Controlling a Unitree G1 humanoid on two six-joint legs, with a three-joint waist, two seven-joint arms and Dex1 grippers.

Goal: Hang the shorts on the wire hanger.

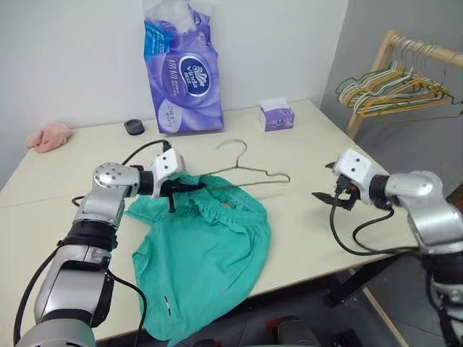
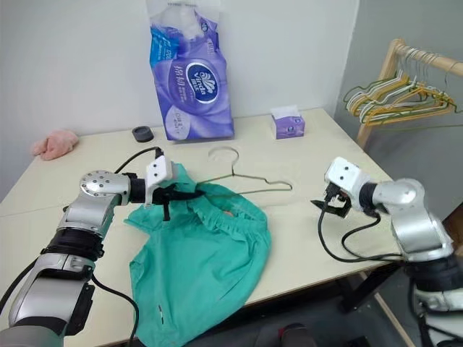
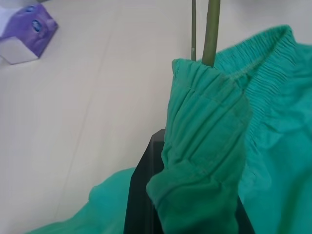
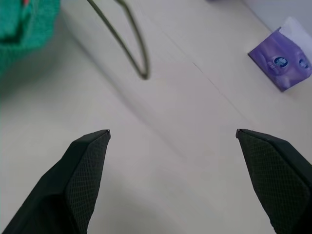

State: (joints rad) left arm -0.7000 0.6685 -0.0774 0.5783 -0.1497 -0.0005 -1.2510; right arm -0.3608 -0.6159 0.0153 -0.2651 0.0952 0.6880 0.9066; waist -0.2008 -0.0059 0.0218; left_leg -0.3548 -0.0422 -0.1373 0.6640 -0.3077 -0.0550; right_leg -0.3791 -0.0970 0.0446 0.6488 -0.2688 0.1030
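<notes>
shorts point(image 1: 202, 260) – 1 | wire hanger point(image 1: 262, 172) – 1 | tissue box point(image 1: 276, 116) – 1 | pink cloth point(image 1: 48, 136) – 1

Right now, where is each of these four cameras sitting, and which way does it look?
Left and right eye: on the head, looking down over both arms at the table; both share the shorts and wire hanger.
Left wrist: along the left gripper, shut on the shorts' waistband.
Right wrist: along the right gripper, open above the table, hanger tip ahead.
</notes>
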